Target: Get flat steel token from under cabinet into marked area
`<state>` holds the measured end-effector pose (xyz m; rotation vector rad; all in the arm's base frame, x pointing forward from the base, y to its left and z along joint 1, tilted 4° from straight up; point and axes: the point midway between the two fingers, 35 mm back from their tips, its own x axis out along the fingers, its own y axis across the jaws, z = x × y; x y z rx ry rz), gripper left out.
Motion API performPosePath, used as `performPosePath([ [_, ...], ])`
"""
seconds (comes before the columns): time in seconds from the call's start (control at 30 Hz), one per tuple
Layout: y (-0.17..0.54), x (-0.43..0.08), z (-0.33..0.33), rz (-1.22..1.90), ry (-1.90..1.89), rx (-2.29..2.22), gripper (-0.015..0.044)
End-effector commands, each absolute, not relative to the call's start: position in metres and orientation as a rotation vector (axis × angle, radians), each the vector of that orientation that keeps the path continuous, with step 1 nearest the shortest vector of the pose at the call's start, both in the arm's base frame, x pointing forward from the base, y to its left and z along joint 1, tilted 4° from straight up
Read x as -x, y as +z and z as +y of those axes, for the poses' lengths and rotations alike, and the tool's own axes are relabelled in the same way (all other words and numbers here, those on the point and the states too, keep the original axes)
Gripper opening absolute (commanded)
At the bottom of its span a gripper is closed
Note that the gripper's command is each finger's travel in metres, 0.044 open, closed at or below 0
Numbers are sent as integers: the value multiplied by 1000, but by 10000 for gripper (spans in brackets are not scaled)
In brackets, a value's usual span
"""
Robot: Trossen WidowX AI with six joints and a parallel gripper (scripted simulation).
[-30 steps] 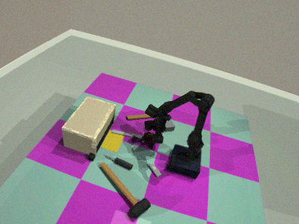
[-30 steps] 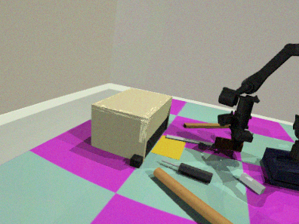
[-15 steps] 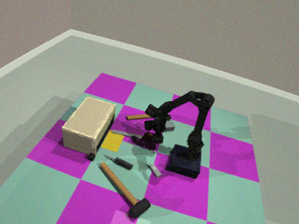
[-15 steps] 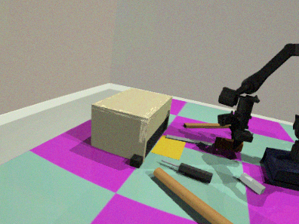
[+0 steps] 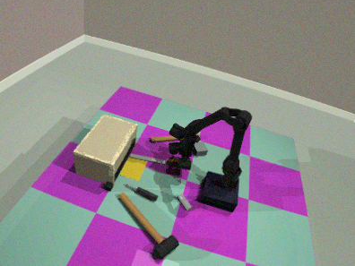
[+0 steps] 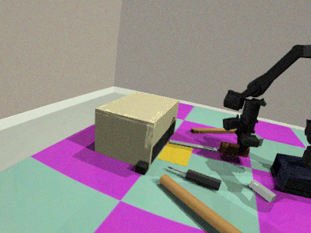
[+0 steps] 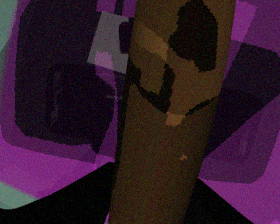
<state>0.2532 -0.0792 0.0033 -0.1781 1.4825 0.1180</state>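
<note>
The beige cabinet (image 5: 104,140) (image 6: 123,134) stands at the left with a dark opening along its front bottom. I cannot make out the token in any view. The yellow marked area (image 5: 134,169) (image 6: 175,156) lies in front of the opening. My gripper (image 5: 176,162) (image 6: 240,150) (image 7: 150,177) is shut on the brown handle (image 5: 172,161) (image 6: 231,148) (image 7: 160,145) of a long tool. Its thin grey shaft (image 5: 150,158) (image 6: 194,145) points at the cabinet and passes over the far side of the yellow area. Its tip is near the cabinet's front; exact contact is unclear.
A black-handled screwdriver (image 5: 146,193) (image 6: 203,180) and a light grey block (image 5: 184,202) (image 6: 262,191) lie on the near side. A large hammer (image 5: 142,219) (image 6: 196,205) lies nearer still. Another wooden handle (image 5: 160,139) (image 6: 212,130) lies behind my gripper.
</note>
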Motion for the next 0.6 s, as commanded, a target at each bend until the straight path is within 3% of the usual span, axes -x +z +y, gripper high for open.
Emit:
performPosePath([
  [0.0, 4, -261, -78, 1482, 114, 177, 0],
  [0.57, 6, -282, -74, 1480, 116, 178, 0],
])
